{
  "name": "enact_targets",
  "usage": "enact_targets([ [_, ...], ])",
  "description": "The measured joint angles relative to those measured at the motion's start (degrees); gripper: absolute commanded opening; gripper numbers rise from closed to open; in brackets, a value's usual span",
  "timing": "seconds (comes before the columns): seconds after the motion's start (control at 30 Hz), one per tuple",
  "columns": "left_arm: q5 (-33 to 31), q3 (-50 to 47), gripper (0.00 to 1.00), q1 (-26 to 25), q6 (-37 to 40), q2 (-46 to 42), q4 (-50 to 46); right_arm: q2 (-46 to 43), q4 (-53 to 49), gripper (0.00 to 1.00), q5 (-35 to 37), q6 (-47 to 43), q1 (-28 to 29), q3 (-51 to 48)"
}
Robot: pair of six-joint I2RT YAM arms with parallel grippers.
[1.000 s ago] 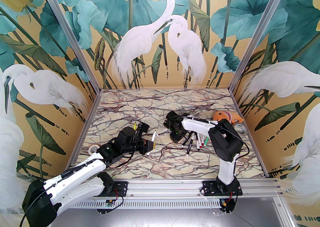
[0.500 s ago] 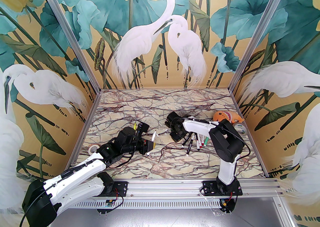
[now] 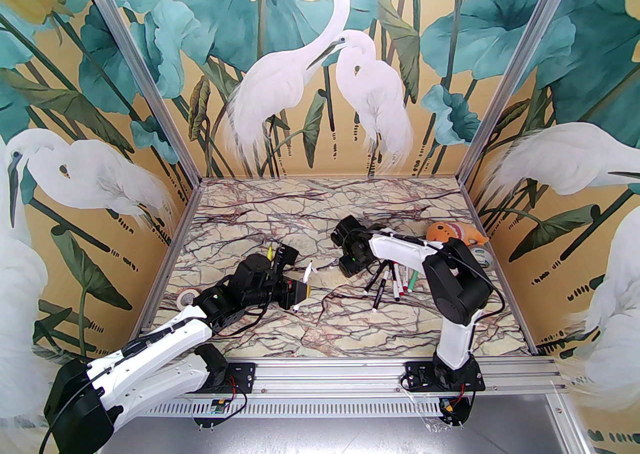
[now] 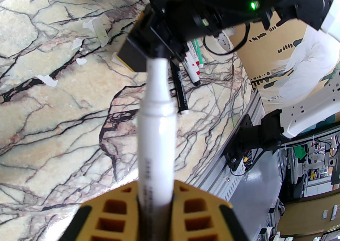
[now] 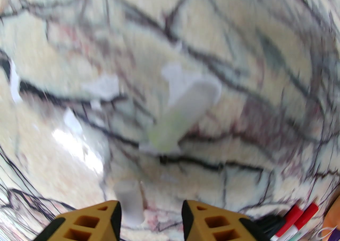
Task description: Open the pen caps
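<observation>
The left fingers [image 4: 124, 193] clamp a white pen [image 4: 156, 128] that looks uncapped, the right fingers [image 5: 212, 216] stand apart over a pale, blurred cap [image 5: 186, 109] on the worktop [image 3: 300, 211], while the pens [image 3: 395, 286] heaped nearby seem capped, so most are left to do.

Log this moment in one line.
left fingers: shut on white pen | right fingers: open over table | pale cylinder, blurred, maybe a cap: lying on table | other pens: by right arm
</observation>
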Motion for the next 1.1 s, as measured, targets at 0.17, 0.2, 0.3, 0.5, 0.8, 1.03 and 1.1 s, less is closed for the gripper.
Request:
enact_targets([
  [0.17, 0.0, 0.02, 0.09, 0.0, -0.02, -0.35, -0.31, 1.95, -0.17, 0.45, -2.03, -0.83, -0.11, 1.05],
  [0.2, 0.0, 0.0, 0.09, 0.0, -0.02, -0.35, -0.35, 1.97, -0.07, 0.46, -2.32, -0.83, -0.17, 1.05],
  [0.3, 0.0, 0.0, 0.09, 0.0, -0.02, -0.35, -0.39, 1.9, 0.13, 0.46, -3.45, -0.42, -0.31, 0.68],
  [0.5, 0.0, 0.02, 0.09, 0.0, -0.02, -0.24, -0.37, -0.57, 1.29, 0.45, -5.79, 1.75, -0.31, -3.52],
  [0.8, 0.0, 0.02, 0.09, 0.0, -0.02, -0.17, -0.37, -5.25, 2.78, 0.44, -6.12, 4.61, -0.31, -6.34],
  [1.03, 0.0, 0.0, 0.09, 0.0, -0.02, -0.17, -0.37, -9.14, 2.38, 0.48, -4.74, 6.03, -0.26, -6.51],
  [1.1, 0.0, 0.02, 0.09, 0.0, -0.02, -0.2, -0.37, -9.35, 2.05, 0.53, -4.22, 5.55, -0.17, -6.75],
])
